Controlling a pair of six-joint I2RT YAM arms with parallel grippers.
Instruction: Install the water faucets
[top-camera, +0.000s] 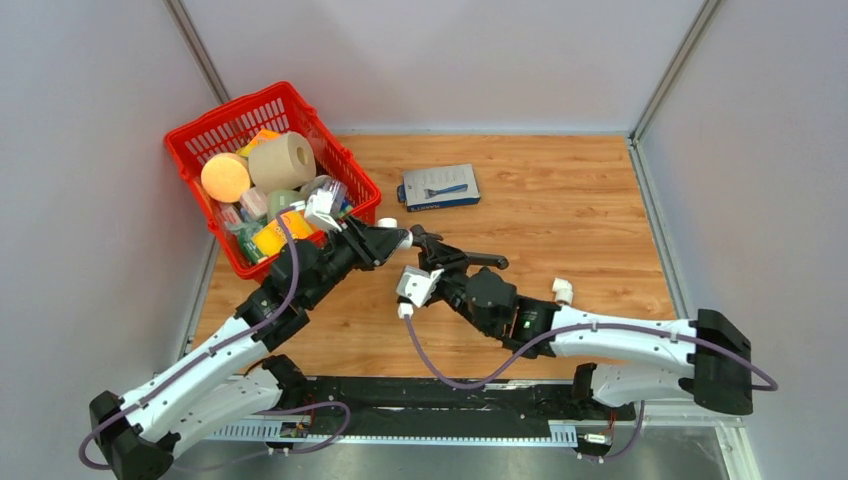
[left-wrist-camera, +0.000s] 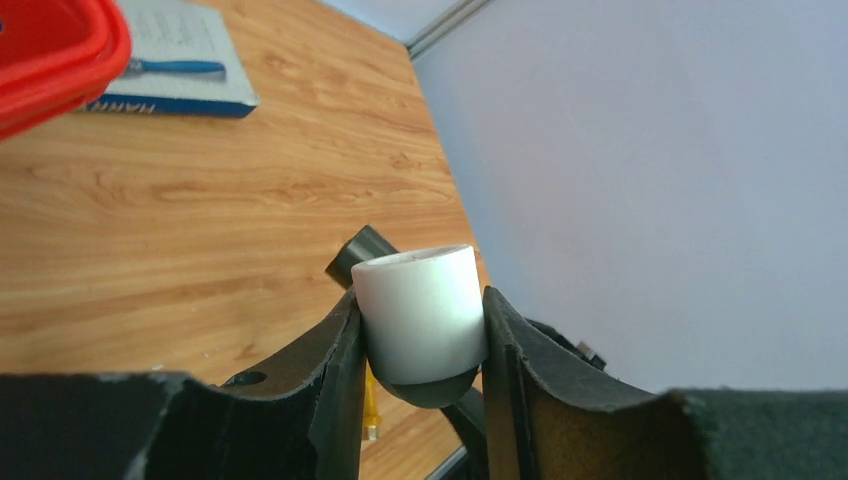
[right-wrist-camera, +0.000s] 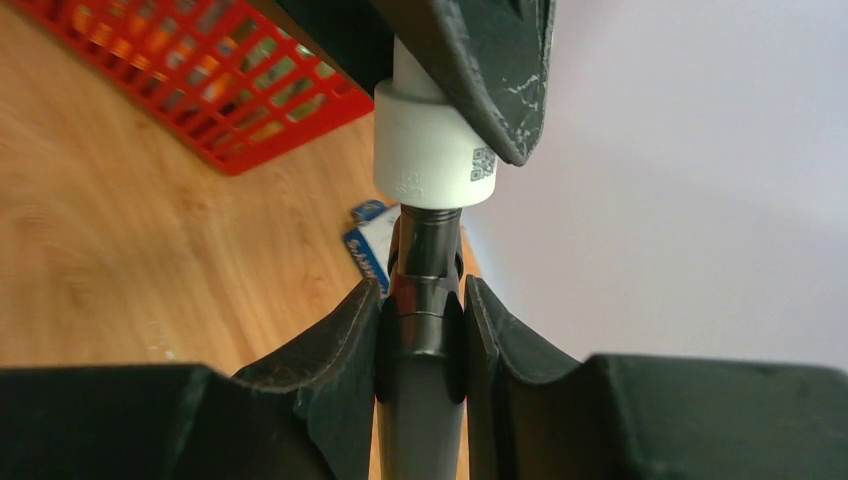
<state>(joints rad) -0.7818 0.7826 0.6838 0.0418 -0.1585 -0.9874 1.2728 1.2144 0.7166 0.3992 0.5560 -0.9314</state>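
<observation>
Desk: wooden surface carrying the stock. The work is held up off it, between the two arms, where both can reach.
Red basket: stands at the far left corner, full of mixed goods. Close beside the work but no part of it.
Left claw: pinches the white elbow fitting, one finger on each side of its round collar. Judged to be taking over the faucet by its fitting.
Right claw: pressed onto the shaft of the faucet, pads on both sides, just behind the end that bears the fitting. A grip this close to the end gives control over alignment.
Blue box: lies flat on the far side of the desk, near the basket and untouched.
Faucet: dark grey tube, held in the air above mid-desk and in line with the fitting. Its end sits in the mouth of the fitting (depth of entry cannot be told).
Spare fitting: small white piece on the desk beside the right arm, apart from both claws.
Step in hand: passing the faucet, fitting already on it, from the right claw to the left, judged under way.
</observation>
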